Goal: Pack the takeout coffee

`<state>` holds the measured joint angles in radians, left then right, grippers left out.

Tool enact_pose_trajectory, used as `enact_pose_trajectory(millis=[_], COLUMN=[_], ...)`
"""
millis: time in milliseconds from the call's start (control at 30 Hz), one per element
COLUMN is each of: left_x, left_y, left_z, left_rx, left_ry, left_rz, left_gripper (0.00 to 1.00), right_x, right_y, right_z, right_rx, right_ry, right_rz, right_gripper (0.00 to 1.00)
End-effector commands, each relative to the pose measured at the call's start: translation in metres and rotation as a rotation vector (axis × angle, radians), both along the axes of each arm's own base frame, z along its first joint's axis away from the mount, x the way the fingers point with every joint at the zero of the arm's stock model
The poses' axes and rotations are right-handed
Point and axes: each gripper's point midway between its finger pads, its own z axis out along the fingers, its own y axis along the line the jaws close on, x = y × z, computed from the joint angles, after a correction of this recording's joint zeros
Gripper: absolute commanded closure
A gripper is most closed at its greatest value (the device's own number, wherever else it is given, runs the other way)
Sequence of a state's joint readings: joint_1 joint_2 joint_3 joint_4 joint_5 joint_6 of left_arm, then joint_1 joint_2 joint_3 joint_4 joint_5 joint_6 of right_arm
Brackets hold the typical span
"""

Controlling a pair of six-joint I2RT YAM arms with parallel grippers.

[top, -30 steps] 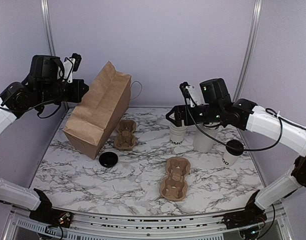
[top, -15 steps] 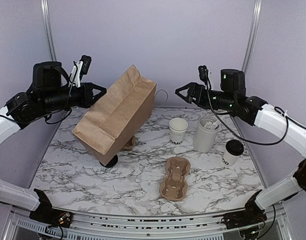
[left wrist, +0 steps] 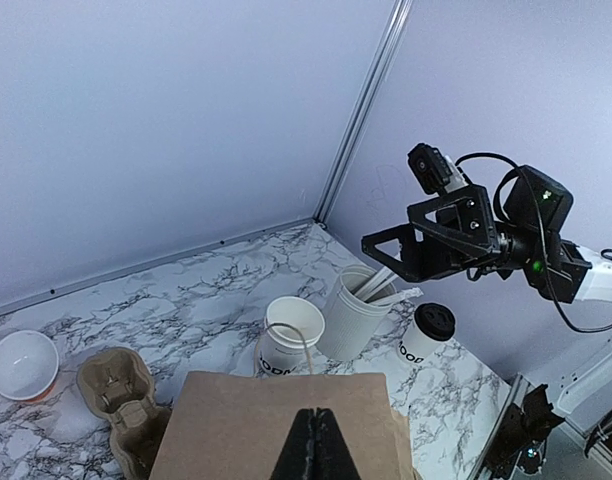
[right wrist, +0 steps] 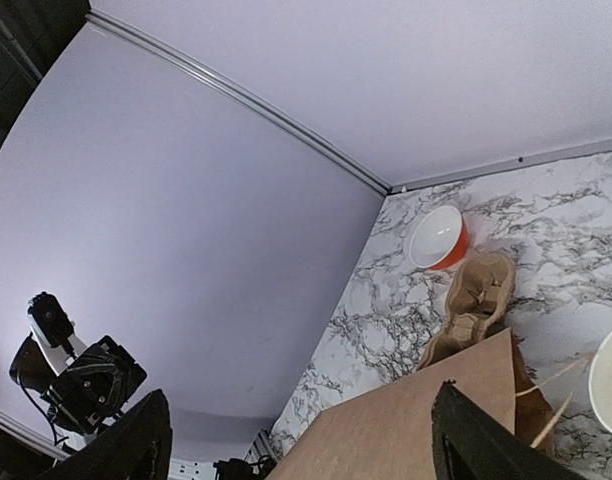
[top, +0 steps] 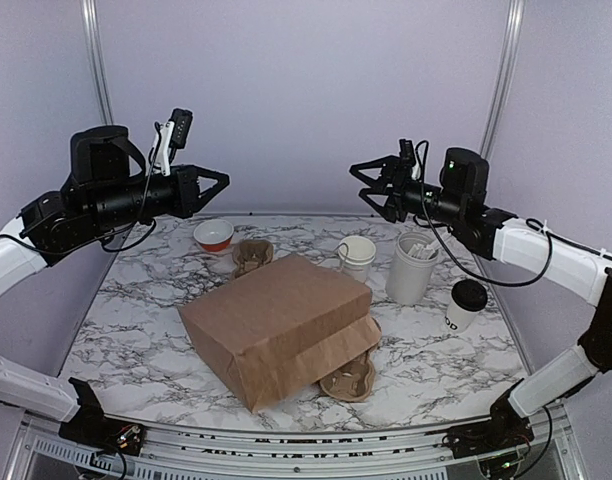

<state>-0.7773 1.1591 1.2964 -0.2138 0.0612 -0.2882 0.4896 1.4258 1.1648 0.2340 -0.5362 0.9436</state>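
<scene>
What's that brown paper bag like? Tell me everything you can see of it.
The brown paper bag is plain, creased kraft paper. It lies on its side, still box-shaped, across the middle of the marble table. A thin loop handle shows at its far end. Its near right corner rests on a cardboard cup carrier, partly hiding it. Nothing grips the bag.

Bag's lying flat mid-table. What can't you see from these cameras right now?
Whatever lies under the paper bag: covered in every view; only parts of two cup carriers stick out, top view.
Lettering on the lidded cup: turned away, only partly readable.
Contents of the white tub: only the tops show, top and left wrist views.
</scene>
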Motion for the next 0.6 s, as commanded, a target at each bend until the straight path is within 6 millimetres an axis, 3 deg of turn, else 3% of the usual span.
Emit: enact_pose_trajectory(millis=[0, 133, 300, 400, 567], left_x=[0.005, 0.004, -0.011, -0.021, -0.028], left_y=[-0.009, -0.024, -0.025, -0.023, -0.013], left_z=[-0.008, -0.04, -0.087, -0.103, -0.117], left_rx=[-0.016, 0.028, 0.072, 0.07, 0.08], left_ry=[0.031, 0.154, 0.288, 0.341, 0.382], left_rz=[0.0, -0.051, -0.088, -0.107, -0.086], left_gripper=[1.0, 1.0, 0.87, 0.81, 0.8], right_x=[-0.003, -0.015, -0.041, -0.054, -0.069], right_y=[-0.008, -0.014, -0.031, -0.042, -0.049], right_z=[0.007, -0.016, -0.075, -0.104, -0.124], right_rx=[-0.023, -0.19, -0.444, -0.547, -0.593], right_ry=[-0.015, -0.025, 0.015, 0.063, 0.103], right_rz=[-0.031, -0.02, 0.012, 0.03, 0.068], right_gripper=[0.13, 0.13, 0.13, 0.13, 0.13])
